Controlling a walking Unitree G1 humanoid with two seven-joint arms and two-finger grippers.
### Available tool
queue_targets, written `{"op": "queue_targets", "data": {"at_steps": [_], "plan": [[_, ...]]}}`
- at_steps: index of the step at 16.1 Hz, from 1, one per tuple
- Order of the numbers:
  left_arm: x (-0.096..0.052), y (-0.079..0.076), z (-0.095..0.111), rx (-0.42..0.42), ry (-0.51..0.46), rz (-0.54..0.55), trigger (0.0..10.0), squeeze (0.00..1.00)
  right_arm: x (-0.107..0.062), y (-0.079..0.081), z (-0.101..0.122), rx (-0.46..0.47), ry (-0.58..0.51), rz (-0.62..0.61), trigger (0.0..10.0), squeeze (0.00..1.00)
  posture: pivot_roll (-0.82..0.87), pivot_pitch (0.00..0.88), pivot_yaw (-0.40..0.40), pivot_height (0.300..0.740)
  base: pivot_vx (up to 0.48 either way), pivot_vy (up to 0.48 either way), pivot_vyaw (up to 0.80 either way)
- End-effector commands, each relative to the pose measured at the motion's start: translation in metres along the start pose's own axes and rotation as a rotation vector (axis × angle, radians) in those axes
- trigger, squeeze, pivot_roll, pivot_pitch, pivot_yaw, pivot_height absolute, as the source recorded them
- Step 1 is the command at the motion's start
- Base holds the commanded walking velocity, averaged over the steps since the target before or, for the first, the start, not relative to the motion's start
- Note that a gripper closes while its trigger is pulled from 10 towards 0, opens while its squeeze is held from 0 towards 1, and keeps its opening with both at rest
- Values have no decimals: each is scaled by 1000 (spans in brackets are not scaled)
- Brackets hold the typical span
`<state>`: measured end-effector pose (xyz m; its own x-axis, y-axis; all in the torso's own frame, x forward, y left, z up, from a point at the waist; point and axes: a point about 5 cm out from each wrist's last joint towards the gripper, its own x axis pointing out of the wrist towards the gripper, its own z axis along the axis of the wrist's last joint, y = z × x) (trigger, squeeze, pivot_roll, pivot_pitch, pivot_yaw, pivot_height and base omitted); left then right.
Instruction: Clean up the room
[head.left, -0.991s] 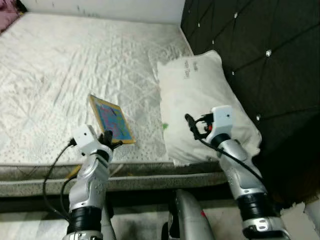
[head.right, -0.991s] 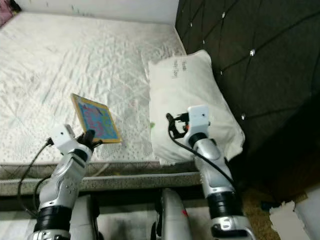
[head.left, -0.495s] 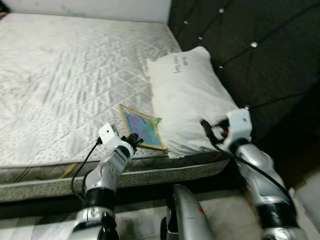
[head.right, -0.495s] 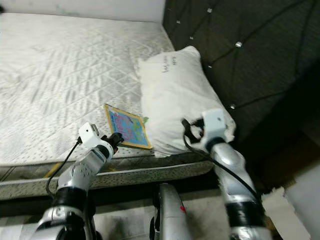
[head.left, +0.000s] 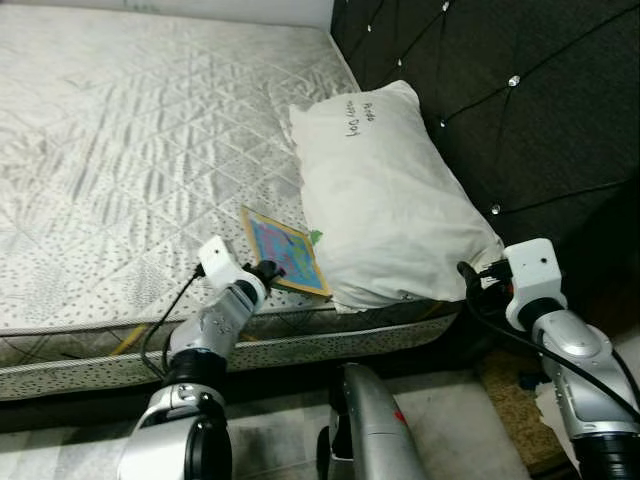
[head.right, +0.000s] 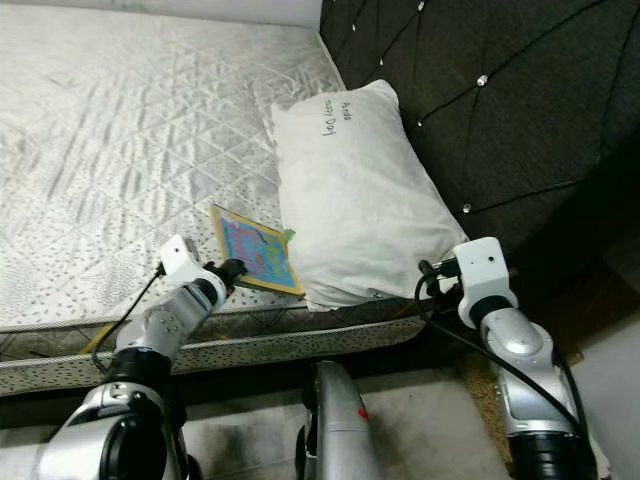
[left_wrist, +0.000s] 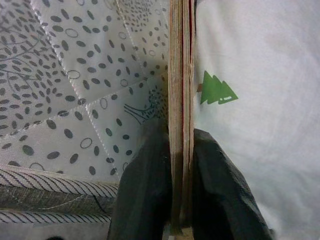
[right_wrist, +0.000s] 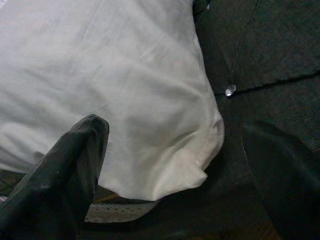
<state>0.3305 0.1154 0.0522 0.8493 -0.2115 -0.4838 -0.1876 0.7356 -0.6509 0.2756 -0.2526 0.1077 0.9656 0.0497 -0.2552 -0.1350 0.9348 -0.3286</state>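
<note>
A thin picture book (head.left: 285, 250) with a yellow border and a blue cover is held up on its edge, tilted, over the near edge of the mattress (head.left: 130, 130), its far side touching the white pillow (head.left: 385, 190). My left gripper (head.left: 266, 271) is shut on the book's near corner; in the left wrist view both fingers (left_wrist: 145, 190) pinch the book's edge (left_wrist: 181, 100). My right gripper (head.left: 470, 280) is open beside the pillow's near right corner (right_wrist: 165, 150), off the bed edge, with nothing between its fingers (right_wrist: 65, 170).
A black tufted headboard (head.left: 500, 90) rises to the right of the pillow. The mattress side (head.left: 300, 335) runs across in front of me. A strip of brown floor covering (head.left: 510, 390) lies at the lower right, by my right arm.
The camera has shifted. My right gripper has come off the pillow's front and moved right, past its corner. The left gripper stays shut on the book beside the pillow.
</note>
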Motion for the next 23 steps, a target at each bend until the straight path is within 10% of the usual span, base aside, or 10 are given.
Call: {"op": "queue_targets", "data": {"at_steps": [1, 10, 11, 12, 23], "plan": [[1, -8, 4, 8, -4, -34, 10000, 0, -2, -8, 9, -19, -23, -10, 10000, 0, -326, 52, -168, 583, 0, 0, 0], [8, -4, -9, -55, 106, -61, 10000, 0, 4, -3, 26, -63, -78, 36, 10000, 0, -351, 28, -180, 583, 0, 0, 0], [9, -2, -7, -63, 106, -65, 10000, 894, 3, -4, 26, -73, -77, 39, 10000, 0, -354, 27, -180, 583, 0, 0, 0], [9, 1, -5, -56, 106, -64, 10000, 1000, 3, -5, 25, -79, -74, 40, 10000, 0, -353, 24, -182, 583, 0, 0, 0], [-2, 52, 35, 35, 7, 92, 10000, 1000, 13, 4, 29, -93, -100, 70, 10000, 0, -324, 6, -180, 583, 0, 0, 0]]}}
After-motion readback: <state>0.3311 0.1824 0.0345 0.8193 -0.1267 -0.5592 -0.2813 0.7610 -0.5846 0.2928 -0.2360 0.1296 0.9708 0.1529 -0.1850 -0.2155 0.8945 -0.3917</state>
